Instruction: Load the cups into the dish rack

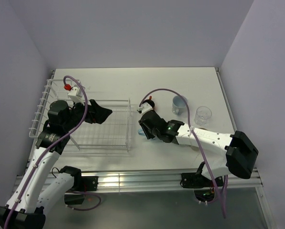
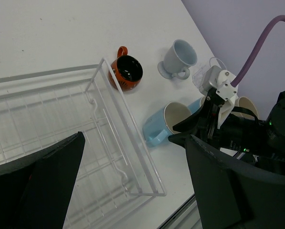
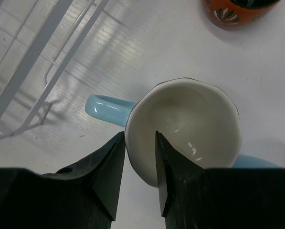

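A light blue cup point(image 3: 190, 119) with a pale inside sits on the table just right of the dish rack point(image 1: 104, 129), its handle pointing toward the rack. My right gripper point(image 3: 141, 136) straddles its rim, one finger outside and one inside, closing on the wall. In the left wrist view the same cup point(image 2: 156, 129) shows beside the right gripper point(image 2: 190, 131). A red-orange cup point(image 2: 125, 72) stands by the rack's corner. Another pale blue cup point(image 1: 179, 104) stands further back. A cream cup point(image 2: 245, 107) peeks out behind the right arm. My left gripper point(image 1: 101, 114) hangs open over the rack.
A clear glass point(image 1: 203, 115) stands right of the pale blue cup. The rack's raised end point(image 1: 42, 105) lies along the left wall. The table's front rail point(image 1: 142, 179) runs below both arms.
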### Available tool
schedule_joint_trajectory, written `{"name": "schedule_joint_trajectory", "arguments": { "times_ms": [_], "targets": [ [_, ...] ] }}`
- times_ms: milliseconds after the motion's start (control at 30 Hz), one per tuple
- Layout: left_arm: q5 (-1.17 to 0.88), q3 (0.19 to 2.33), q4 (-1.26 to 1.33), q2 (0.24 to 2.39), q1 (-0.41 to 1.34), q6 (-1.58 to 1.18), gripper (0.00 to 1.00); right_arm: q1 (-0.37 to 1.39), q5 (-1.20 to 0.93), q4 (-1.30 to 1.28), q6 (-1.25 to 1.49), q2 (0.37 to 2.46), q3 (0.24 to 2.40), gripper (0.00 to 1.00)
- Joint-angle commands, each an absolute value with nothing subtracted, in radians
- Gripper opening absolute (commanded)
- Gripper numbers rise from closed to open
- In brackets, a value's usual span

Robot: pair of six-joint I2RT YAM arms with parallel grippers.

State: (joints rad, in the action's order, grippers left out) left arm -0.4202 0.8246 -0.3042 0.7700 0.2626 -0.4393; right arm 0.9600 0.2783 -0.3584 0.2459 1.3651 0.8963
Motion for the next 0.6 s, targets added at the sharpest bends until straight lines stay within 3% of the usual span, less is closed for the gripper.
{"name": "schedule_joint_trajectory", "arguments": {
  "times_ms": [0, 300, 500, 567],
  "targets": [
    [-0.416, 0.838, -0.288, 0.772, 0.265, -0.437, 0.93, 0.969, 0.305, -0.373, 0.225, 1.377, 0.953, 0.38],
    [-0.414, 0.838, -0.291, 0.775, 0.265, -0.439, 0.93, 0.969, 0.282, -0.405, 0.213, 1.424, 0.976, 0.31],
    [-0.416, 0.839, -0.29, 0.779, 0.267, -0.44, 0.93, 0.971, 0.285, -0.423, 0.232, 1.419, 0.994, 0.0],
    [-0.416, 0.838, -0.29, 0.779, 0.267, -0.44, 0.93, 0.968, 0.278, -0.442, 0.236, 1.401, 1.015, 0.0]
  ]
}}
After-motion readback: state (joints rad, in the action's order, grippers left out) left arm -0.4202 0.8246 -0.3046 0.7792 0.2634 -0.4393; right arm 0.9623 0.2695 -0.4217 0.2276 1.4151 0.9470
